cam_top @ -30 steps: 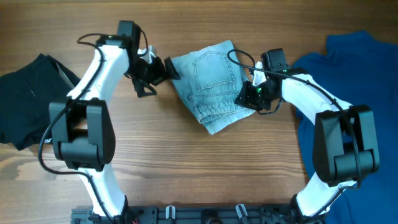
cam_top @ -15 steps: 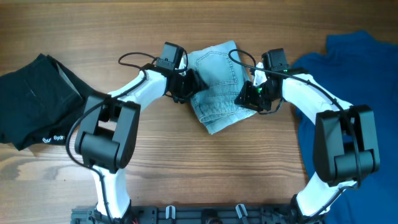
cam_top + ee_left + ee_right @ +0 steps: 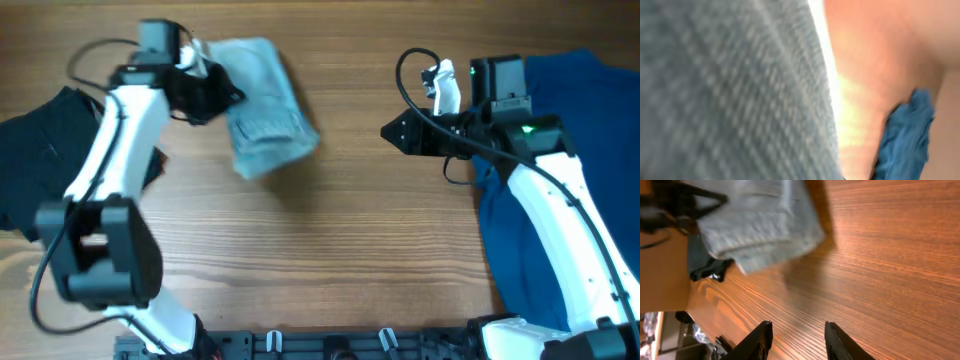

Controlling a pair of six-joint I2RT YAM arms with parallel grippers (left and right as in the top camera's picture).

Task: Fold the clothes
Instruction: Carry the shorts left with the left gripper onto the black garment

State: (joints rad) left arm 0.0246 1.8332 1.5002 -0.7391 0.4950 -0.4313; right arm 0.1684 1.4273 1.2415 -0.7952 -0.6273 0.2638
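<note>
The folded pale denim jeans [image 3: 265,105] hang blurred over the table's upper left. My left gripper [image 3: 213,93] is shut on their left edge. In the left wrist view the denim [image 3: 730,90] fills most of the frame and hides the fingers. My right gripper [image 3: 388,131] is well to the right of the jeans, over bare wood. In the right wrist view my right gripper [image 3: 797,341] stands open with nothing between its fingers, and the jeans [image 3: 760,220] lie far ahead.
A black garment [image 3: 40,165] with small white lettering lies at the left edge, just beyond the left arm. A dark-blue garment [image 3: 585,100] covers the right side under the right arm. Bare wooden table [image 3: 330,250] stretches between them.
My left gripper closed on the folded jeans and swept them from the centre to the upper left. My right gripper rose almost straight up from the jeans and opened wider.
</note>
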